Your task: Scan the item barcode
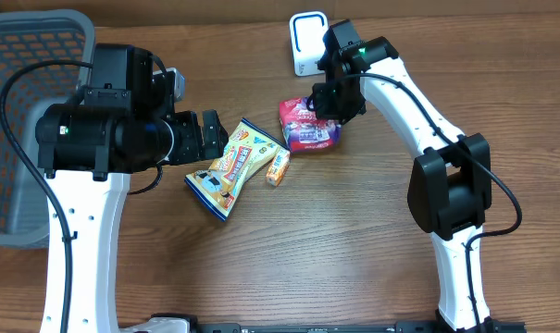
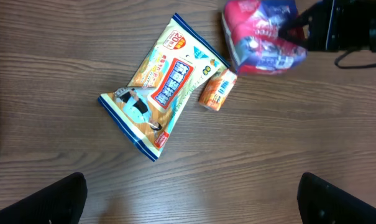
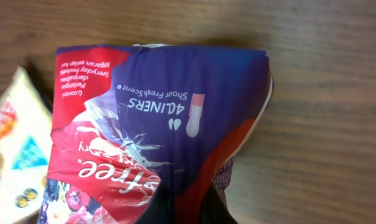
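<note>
Brown wood-grain table (image 1: 354, 231), grey mesh basket (image 1: 39, 37) at its left edge.

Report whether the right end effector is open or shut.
Shut: the right end effector pinches an edge of the red-and-purple plastic packet.

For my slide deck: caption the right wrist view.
Right end effector shut on a red-and-purple liner pack, wooden table behind.

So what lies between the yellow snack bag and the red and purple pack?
A small orange packet, right beside the snack bag and short of the pack. The overhead and left wrist views both show it.
</note>
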Robot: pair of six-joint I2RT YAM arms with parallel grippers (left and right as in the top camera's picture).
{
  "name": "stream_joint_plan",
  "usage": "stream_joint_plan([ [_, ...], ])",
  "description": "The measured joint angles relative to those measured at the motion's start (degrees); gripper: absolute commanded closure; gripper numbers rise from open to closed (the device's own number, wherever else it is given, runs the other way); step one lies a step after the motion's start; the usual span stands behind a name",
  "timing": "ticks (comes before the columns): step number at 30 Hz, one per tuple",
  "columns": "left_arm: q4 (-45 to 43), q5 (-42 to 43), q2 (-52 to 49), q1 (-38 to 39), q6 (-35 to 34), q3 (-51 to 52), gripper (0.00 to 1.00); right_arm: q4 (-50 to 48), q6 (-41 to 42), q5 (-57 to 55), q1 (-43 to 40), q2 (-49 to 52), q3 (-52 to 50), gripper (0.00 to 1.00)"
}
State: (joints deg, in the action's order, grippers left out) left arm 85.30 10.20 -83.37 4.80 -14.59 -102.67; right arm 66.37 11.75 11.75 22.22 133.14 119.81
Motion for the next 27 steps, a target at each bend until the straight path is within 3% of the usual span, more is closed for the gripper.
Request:
stream_joint_plan([
  [8,0.0,-0.02,0.0,0.0,0.0,0.0,0.0,-20.26,1.92,8.09,-0.9,-1.38,-0.35,0.96],
  [14,0.0,-0.02,0.0,0.0,0.0,0.0,0.0,-35.78,5.75,6.54,-4.39,-3.87,-0.35,0.96],
  [22,0.0,0.0,0.0,0.0,0.0,0.0,0.0,-44.15,8.81,-1.4,-7.67,-3.61,-0.35,0.96],
  [27,0.0,0.0,0.0,0.0,0.0,0.0,0.0,-44.41,9.25,-1.95,-7.04,-1.22,-0.35,0.96],
])
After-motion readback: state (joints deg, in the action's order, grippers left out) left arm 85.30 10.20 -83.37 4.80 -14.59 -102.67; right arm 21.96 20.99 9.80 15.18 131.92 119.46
